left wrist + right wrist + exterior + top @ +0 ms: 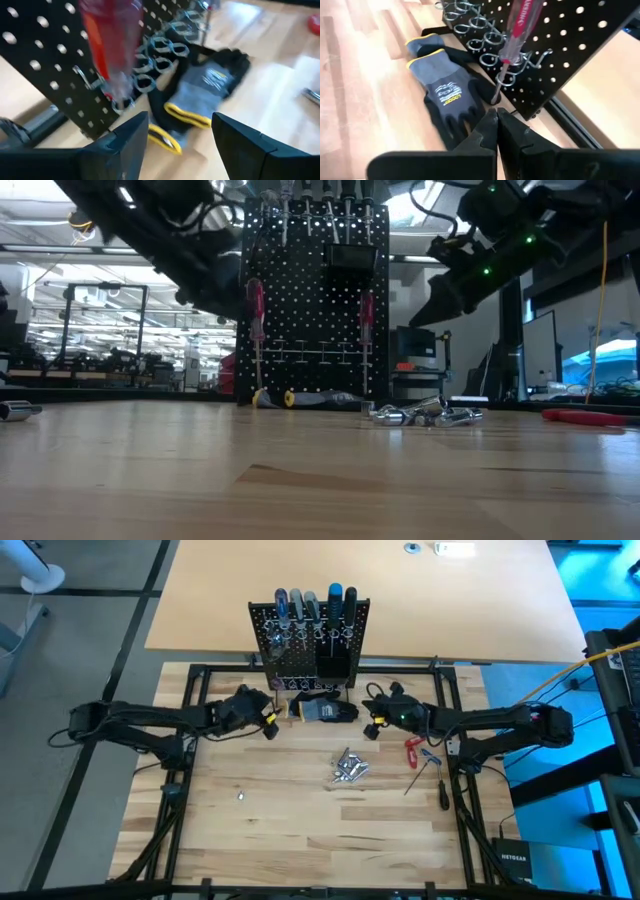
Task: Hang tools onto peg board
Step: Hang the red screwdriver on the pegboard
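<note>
The small upright black perforated metal peg board (309,640) stands at the far edge of the pale wooden slatted tabletop (300,830), with several blue, grey and black-handled screwdrivers (310,605) seated along its top row. Lower on its face, 2 red clear-handled screwdrivers hang in pale ring holders, 1 close in front of the left gripper (177,135) at (107,45) and 1 just ahead of the right gripper (496,131) at (517,30). The left gripper hovers near the board's left foot, its fingers half open and holding nothing. The right gripper hovers near the board's right foot, its fingers pressed together and empty. Between the 2 grippers, a pair of grey and black work gloves with yellow cuffs (325,710) lies on the table at the base of the board.

Nearer the front, a heap of small shiny silver metal pieces (348,768) rests mid-table, and to its right lie a red-handled tool (412,750) and a slim black-handled screwdriver (441,788). A black metal frame (190,720) borders the tabletop. Beyond it the low view shows a bright open workshop.
</note>
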`<state>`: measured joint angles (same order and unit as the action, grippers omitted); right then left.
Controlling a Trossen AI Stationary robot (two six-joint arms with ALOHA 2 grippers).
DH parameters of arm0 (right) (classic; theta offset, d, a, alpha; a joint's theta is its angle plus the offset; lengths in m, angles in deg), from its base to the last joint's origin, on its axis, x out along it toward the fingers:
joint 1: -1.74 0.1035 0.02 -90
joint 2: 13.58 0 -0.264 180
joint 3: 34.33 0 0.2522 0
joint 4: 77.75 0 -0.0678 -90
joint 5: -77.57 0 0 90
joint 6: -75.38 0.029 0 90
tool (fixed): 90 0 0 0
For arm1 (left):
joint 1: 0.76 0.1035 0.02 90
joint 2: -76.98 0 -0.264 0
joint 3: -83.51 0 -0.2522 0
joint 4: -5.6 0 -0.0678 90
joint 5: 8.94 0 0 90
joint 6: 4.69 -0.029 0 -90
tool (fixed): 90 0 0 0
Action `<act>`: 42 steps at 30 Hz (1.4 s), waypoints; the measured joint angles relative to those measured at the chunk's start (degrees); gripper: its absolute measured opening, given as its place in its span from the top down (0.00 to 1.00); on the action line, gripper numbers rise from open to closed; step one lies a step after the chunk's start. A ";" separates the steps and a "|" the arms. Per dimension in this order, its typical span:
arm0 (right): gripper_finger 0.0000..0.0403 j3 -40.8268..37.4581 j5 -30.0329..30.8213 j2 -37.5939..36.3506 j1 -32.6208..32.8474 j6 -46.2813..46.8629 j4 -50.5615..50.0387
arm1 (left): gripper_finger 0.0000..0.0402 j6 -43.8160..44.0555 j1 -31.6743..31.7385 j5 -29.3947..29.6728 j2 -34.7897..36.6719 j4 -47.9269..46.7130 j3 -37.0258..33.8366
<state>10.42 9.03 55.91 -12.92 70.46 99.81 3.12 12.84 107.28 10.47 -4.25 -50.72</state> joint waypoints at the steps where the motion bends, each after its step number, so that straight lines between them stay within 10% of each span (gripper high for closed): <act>1: 0.99 -0.19 0.04 0.00 -0.09 -0.06 0.90 | 0.48 -1.02 0.93 0.00 -0.70 1.28 0.04; 42: 0.99 -0.36 0.40 0.02 -0.36 -1.01 2.22 | 0.48 -12.17 18.17 -15.35 -13.71 27.54 0.11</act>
<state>10.06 9.43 55.93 -13.28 69.44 102.03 -9.05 31.01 91.93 -3.24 23.28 -50.61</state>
